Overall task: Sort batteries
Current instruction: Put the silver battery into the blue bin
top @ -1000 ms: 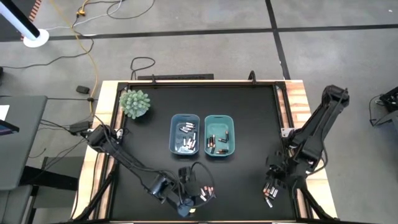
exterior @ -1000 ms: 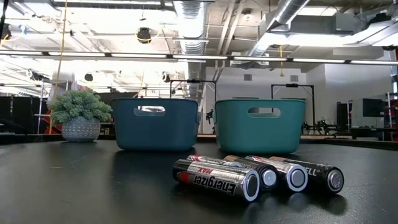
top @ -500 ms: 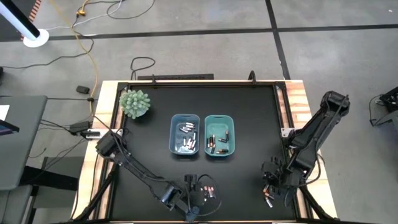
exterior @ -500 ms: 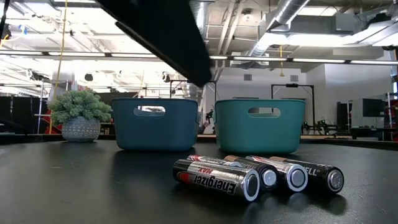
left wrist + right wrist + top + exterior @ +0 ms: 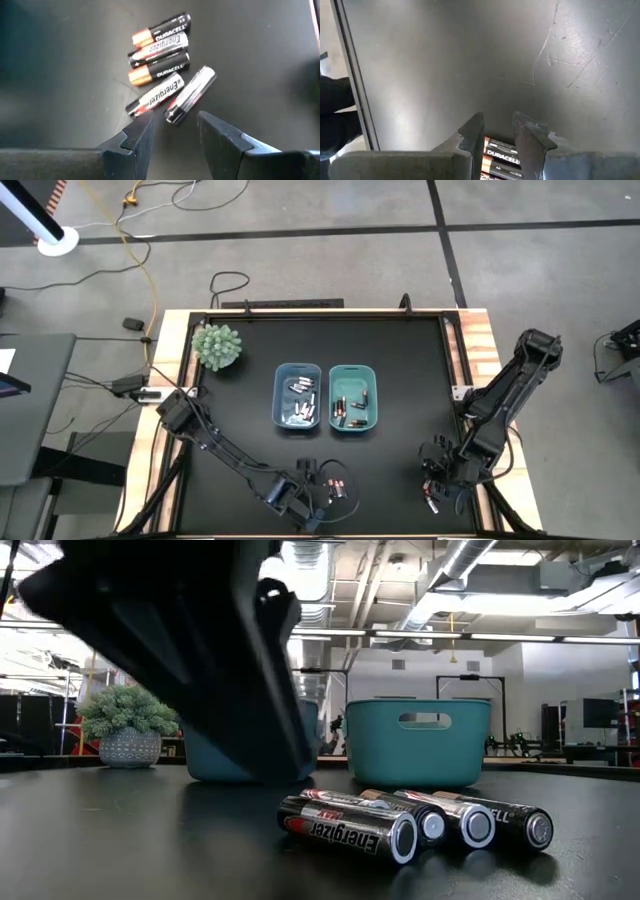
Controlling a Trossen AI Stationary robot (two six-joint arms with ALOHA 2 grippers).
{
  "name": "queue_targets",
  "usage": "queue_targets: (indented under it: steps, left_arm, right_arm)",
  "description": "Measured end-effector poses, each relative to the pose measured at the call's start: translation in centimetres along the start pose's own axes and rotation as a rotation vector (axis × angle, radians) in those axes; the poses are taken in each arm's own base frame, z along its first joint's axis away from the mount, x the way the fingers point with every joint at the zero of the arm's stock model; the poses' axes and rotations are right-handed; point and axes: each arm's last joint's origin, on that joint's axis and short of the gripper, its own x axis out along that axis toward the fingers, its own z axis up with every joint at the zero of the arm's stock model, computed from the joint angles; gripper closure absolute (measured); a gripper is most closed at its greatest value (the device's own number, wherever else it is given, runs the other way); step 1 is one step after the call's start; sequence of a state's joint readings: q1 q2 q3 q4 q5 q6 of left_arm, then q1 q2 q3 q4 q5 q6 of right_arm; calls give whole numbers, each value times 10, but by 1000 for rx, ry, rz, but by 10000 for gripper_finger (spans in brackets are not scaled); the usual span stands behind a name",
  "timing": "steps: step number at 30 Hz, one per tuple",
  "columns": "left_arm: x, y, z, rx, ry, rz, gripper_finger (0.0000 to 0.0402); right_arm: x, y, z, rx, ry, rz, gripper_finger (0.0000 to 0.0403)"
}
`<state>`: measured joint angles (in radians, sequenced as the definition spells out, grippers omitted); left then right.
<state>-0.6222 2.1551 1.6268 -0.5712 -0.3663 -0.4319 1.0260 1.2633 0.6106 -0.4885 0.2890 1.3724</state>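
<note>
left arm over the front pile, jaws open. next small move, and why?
Probably ease the left gripper forward and down to straddle the silver battery nearest its fingertips, then close. Its jaws stand open and empty, that battery lies almost in line with the gap, and it sits at the cluster's edge, apart enough to take alone. The right gripper hovers over its own batteries.

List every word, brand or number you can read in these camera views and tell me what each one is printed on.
"DURACELL": two black copper-ended batteries in the left wrist view.
"Energizer": two black-and-silver batteries in that same pile.
"DURACELL" and "AA": black copper-ended battery between the right gripper's fingers.
"Energizer MAX": nearest black-and-silver battery in the low view.
"...ELL": partial, on the far-right black battery.
High view: batteries too small to read.
</note>
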Motion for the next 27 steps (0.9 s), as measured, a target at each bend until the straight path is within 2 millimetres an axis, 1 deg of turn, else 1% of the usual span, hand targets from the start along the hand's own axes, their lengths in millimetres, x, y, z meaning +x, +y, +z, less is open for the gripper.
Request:
queue_targets:
  steps: [2,8,15,24,27]
  left_arm:
    - [4,-2,0,-2,-7,-15,253]
    - [16,-5,-7,33,32,-14,253]
    - [16,-1,-5,48,29,-5,253]
    - [18,0,4,5,-27,-63,253]
    - [25,-1,4,-23,-26,-85,253]
  right_arm:
    - [0,1,0,1,-1,5,285]
    - [0,1,0,16,-2,8,285]
    - [0,1,0,19,-1,9,285]
    - [0,1,0,21,-1,8,285]
    - [0,1,0,21,-2,8,285]
